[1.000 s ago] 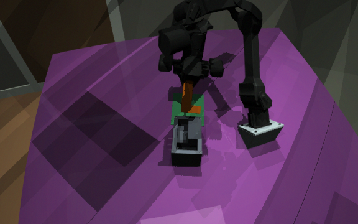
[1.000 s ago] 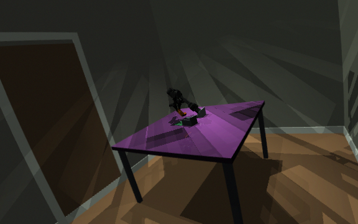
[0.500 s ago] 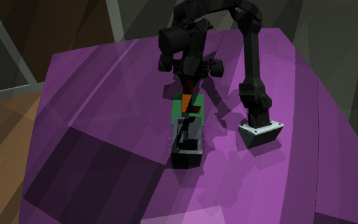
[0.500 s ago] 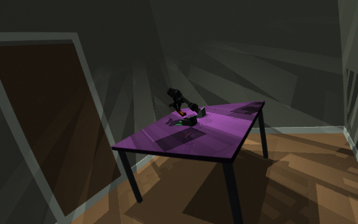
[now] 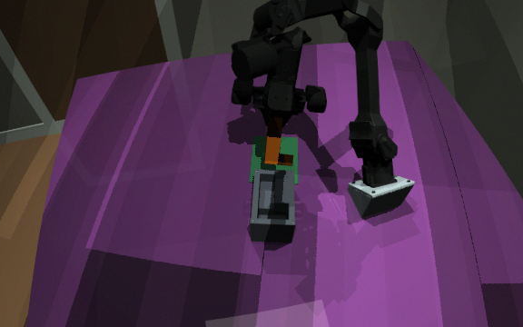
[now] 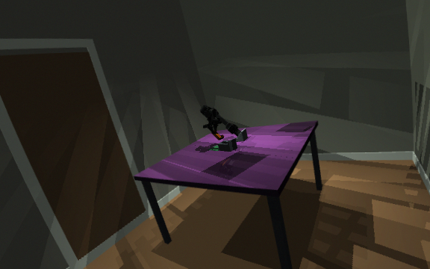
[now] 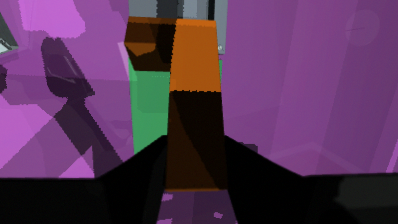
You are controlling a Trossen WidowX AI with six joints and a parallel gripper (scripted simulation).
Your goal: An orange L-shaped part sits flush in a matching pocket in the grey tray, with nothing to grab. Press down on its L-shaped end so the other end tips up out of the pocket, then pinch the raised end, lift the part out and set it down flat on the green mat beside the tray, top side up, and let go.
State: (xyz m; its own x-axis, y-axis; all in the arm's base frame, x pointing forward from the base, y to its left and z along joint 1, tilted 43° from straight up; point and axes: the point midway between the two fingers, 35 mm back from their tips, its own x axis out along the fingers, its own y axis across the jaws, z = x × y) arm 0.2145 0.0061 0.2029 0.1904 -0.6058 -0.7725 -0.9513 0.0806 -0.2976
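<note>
The orange L-shaped part [image 5: 272, 150] [image 6: 219, 137] [image 7: 195, 55] is out of the tray. My gripper [image 5: 274, 124] [image 7: 194, 142] is shut on the far end of its long bar. The part hangs in the air above the green mat [image 5: 291, 145] [image 6: 215, 148] [image 7: 150, 110], its L-shaped end toward the tray. In the exterior view it slopes, with the L-shaped end lower than the gripped end. The grey tray [image 5: 271, 232] [image 6: 232, 145] [image 7: 221, 30] stands at the mat's edge, its pocket empty. The exact gap between part and mat is hard to tell.
The arm's light-topped base [image 5: 381, 202] [image 6: 242, 134] stands on the purple table [image 5: 175, 191] [image 6: 185, 168], to the right of the tray in the top view. The upper arm arches above the table's back. Dark shadows cross the table and mat.
</note>
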